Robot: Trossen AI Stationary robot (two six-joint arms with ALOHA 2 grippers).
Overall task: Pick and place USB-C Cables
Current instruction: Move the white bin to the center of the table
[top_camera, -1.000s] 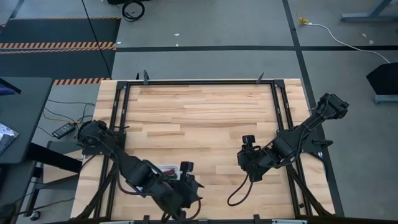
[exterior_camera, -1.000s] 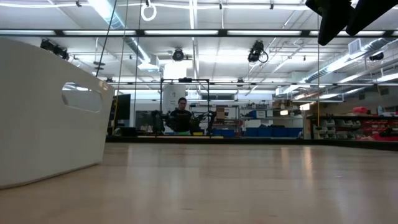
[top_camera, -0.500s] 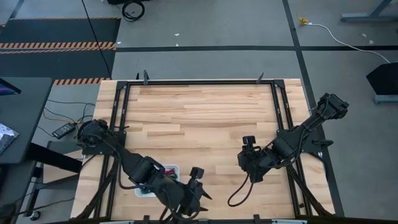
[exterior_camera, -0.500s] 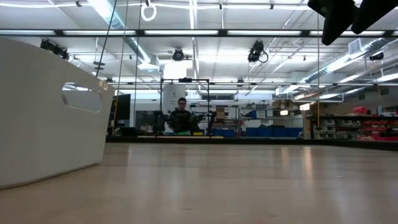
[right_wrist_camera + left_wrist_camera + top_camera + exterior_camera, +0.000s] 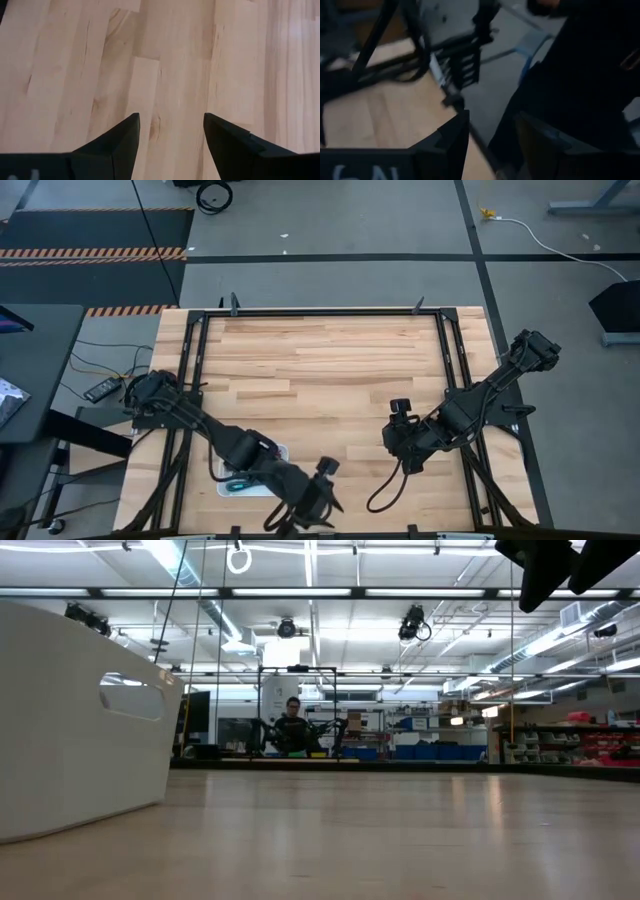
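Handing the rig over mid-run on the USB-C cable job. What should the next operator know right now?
Left tool: out past the white tray, at the table's near edge. It holds no cable.
Right tool: open and empty, waiting over bare wood on the right of the table.
Cables: the teal cable lies in the tray. The left arm covers most of the tray, and no other cable is in view.
Done: at least the teal one is placed.
Left: count the cables in the tray before going on.
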